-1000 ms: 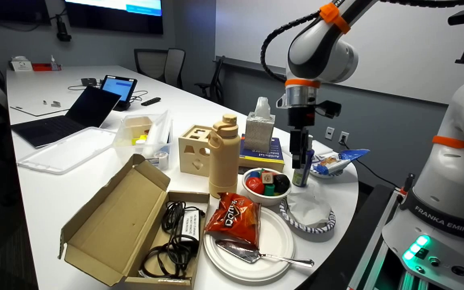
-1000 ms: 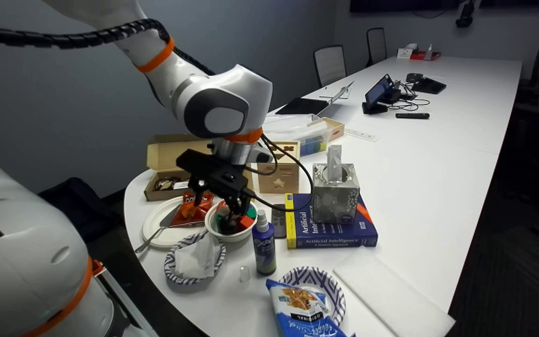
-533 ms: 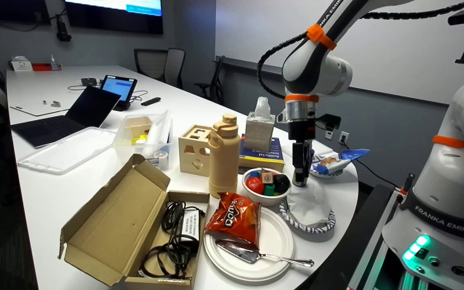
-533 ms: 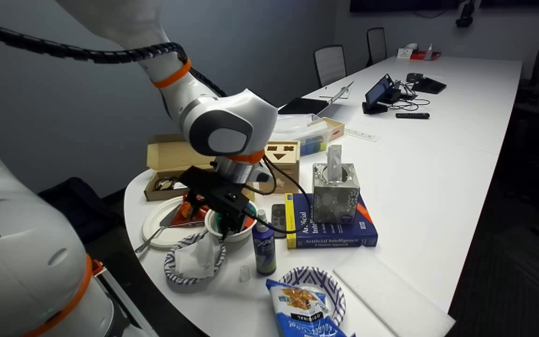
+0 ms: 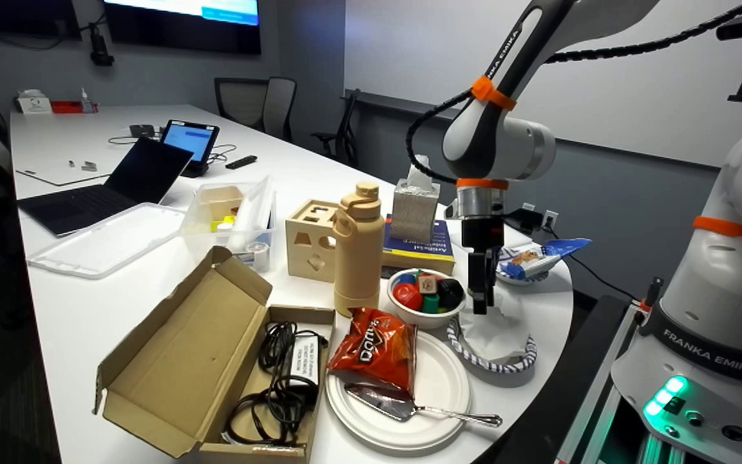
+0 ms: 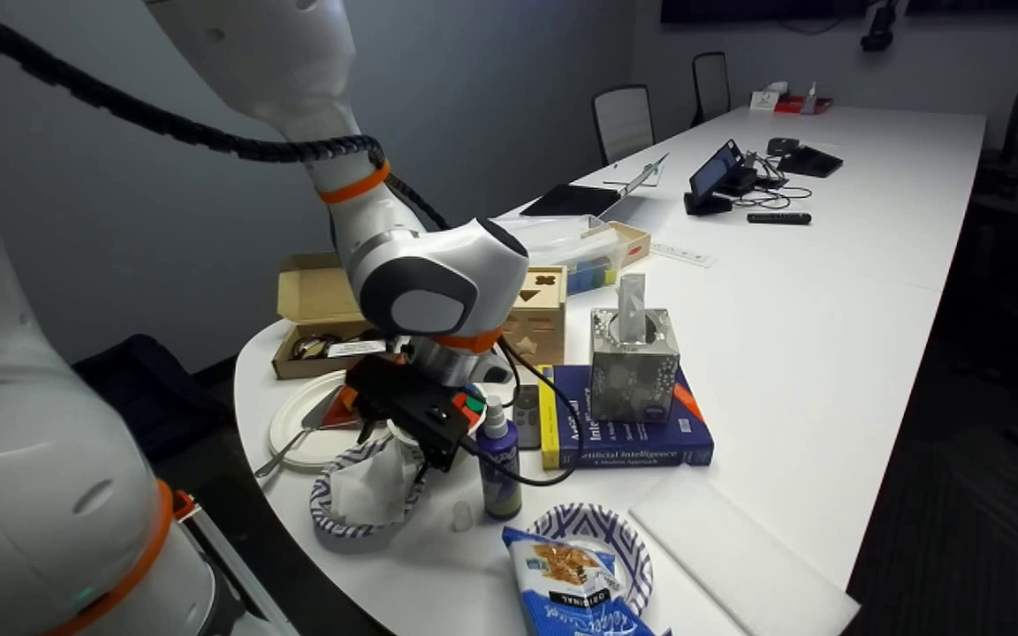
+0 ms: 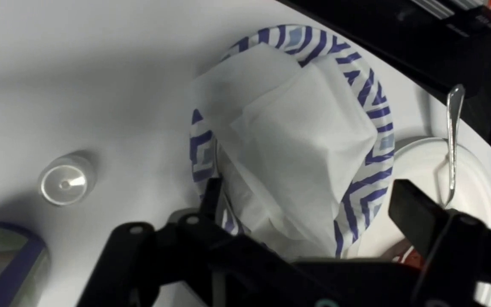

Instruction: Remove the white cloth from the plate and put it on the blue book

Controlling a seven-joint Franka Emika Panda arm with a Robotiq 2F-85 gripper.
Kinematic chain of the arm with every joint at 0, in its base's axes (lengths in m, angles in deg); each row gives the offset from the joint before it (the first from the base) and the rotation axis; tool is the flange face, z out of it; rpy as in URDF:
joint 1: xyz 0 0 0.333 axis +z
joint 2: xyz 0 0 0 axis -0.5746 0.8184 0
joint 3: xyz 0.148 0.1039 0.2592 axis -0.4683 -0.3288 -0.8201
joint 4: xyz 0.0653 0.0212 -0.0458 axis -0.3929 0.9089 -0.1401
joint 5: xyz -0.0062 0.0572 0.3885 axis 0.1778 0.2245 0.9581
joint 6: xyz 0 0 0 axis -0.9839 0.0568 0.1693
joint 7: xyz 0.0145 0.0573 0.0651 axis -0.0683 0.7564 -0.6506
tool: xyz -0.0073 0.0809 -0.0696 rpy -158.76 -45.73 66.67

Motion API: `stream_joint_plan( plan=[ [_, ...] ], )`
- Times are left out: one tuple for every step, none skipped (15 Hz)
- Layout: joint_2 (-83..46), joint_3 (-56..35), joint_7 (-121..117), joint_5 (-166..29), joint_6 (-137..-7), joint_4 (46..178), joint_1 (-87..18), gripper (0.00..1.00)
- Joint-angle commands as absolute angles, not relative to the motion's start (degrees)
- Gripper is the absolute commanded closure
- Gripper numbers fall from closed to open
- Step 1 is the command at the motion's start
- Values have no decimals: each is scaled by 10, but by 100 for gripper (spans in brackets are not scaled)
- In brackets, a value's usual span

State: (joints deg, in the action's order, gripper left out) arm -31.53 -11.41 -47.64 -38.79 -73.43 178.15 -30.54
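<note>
Grey walls (image 6: 518,106) enclose a long white table (image 6: 827,309), and the work sits at its rounded end. Above that end the hand (image 7: 307,183) hangs released, its jaws spread wide and nothing gripped; in the wrist view they stand to either side of the lower part of the white cloth (image 7: 301,123). Whether the tips touch the fabric is hard to tell from these angles. The cloth lies rumpled in the patterned plate (image 7: 371,187), covering some of the rim. So, as I judge it, the hand is placed for the pick and no step is finished: the grasp, the lift, the carry and the laying down all remain.

Just beside the plate is a white bowl (image 5: 426,320); a small clear cap (image 7: 66,181) sits between the plate and a spray bottle (image 6: 500,495). Farther out, past the bottle, the blue book (image 6: 633,439) lies flat on the table, with a tissue box (image 6: 633,380) standing on it and only part of the cover exposed. The laying down will probably be the fussier half, since the cloth may need to settle on the bare strip or lean against the box
</note>
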Motion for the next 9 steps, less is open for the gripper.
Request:
stream_joint_plan(
  plan=[
    [-287, -137, -510, -361, -758, 1781, -333, 25],
    [-282, -141, -512, -360, -762, 1781, -338, 27],
    [-279, -144, -513, -361, -766, 1781, -343, 34],
    [-277, -148, -515, -360, -768, 1780, -348, 42],
    [-274, -150, -513, -362, -771, 1780, -352, 51],
    [-272, -152, -513, -364, -773, 1779, -356, 58],
    [-272, -155, -513, -364, -773, 1779, -360, 67],
    [-274, -156, -510, -366, -774, 1778, -362, 74],
    [-275, -157, -508, -369, -775, 1777, -364, 83]
  ],
)
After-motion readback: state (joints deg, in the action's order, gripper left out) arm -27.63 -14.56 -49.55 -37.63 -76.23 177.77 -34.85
